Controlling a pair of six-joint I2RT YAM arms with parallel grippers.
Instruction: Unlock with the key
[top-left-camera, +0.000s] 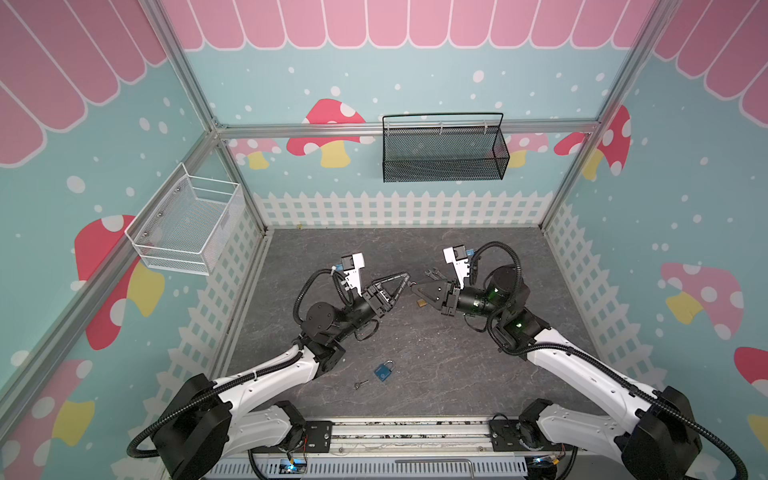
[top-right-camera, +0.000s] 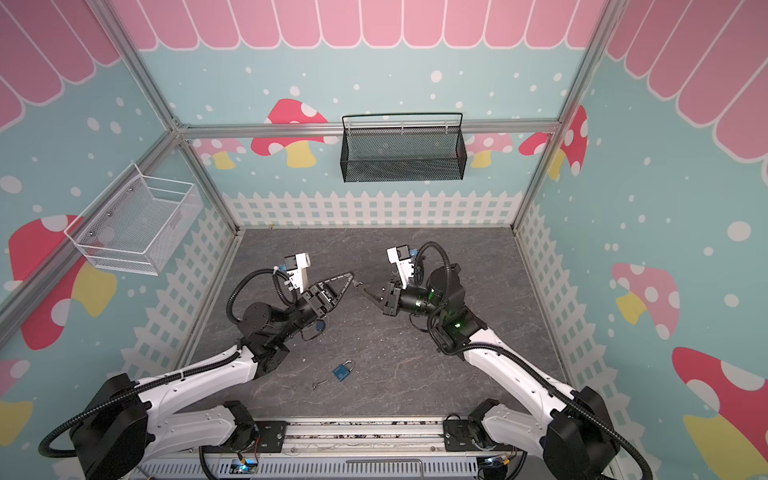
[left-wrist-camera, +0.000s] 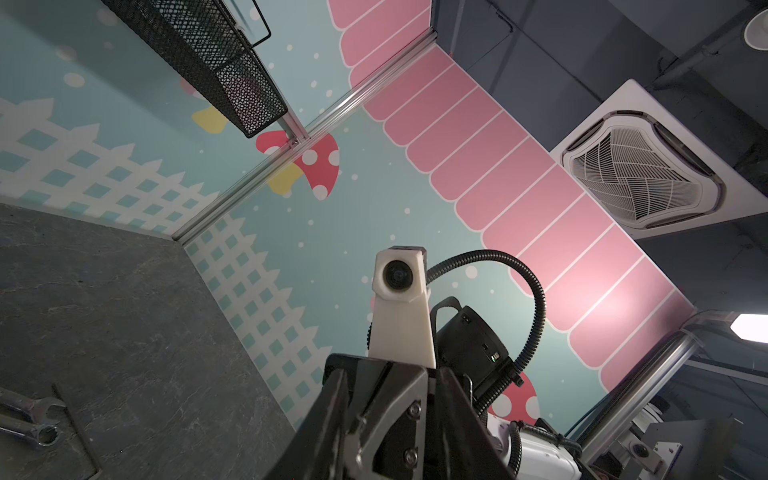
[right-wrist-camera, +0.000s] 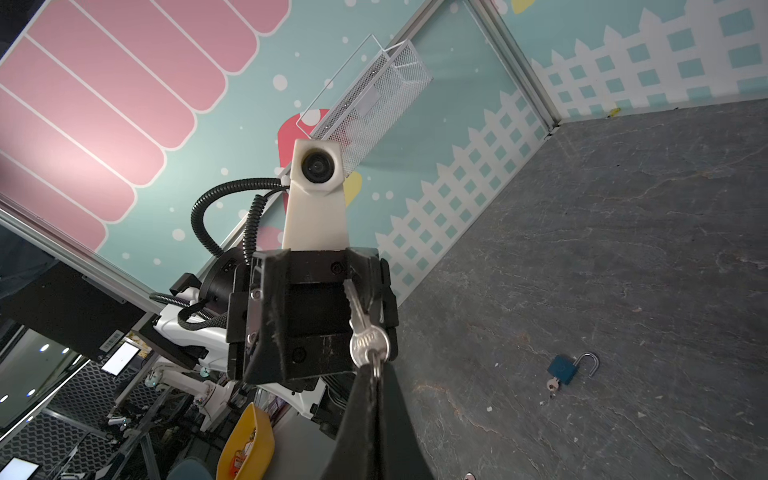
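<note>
Okay, we read this as a key handover in mid-air. The right gripper (right-wrist-camera: 372, 374) is clamped tight on the bow of the key (right-wrist-camera: 368, 343), with the blade sticking out toward the left gripper (right-wrist-camera: 322, 313). Both meet above the middle of the tabletop (top-left-camera: 457, 374), tips almost touching in both top views.

The left jaws stand partly apart, holding nothing. In the right wrist view the blade lies inside the gap, close against one finger, not centred.

The blue padlock (top-left-camera: 383, 371) lies flat near the tabletop edge where the arms are mounted, about mid-width and well apart from both grippers. Another blue one, under the left arm, looks swung open in the right wrist view, and a small key (right-wrist-camera: 552, 384) sits at its base. A brass-coloured thing (top-left-camera: 422, 302) lies under the right gripper. It may be another lock, but it is too small for us to tell. Two wrenches (top-left-camera: 432, 273) lie just beyond the grippers, toward the far edge.

To do the step well, we'd:
- centre the blade between the left pads before squeezing, so it doesn't get pushed sideways or twisted;
- close the left jaws flat on the broad faces of the key, not on its toothed edge;
- leave enough of the tip free to enter a keyhole;
- have the right gripper let go only once the left grip is firm, since the key is thin and slick and a drop costs a pickup off the tabletop.
</note>
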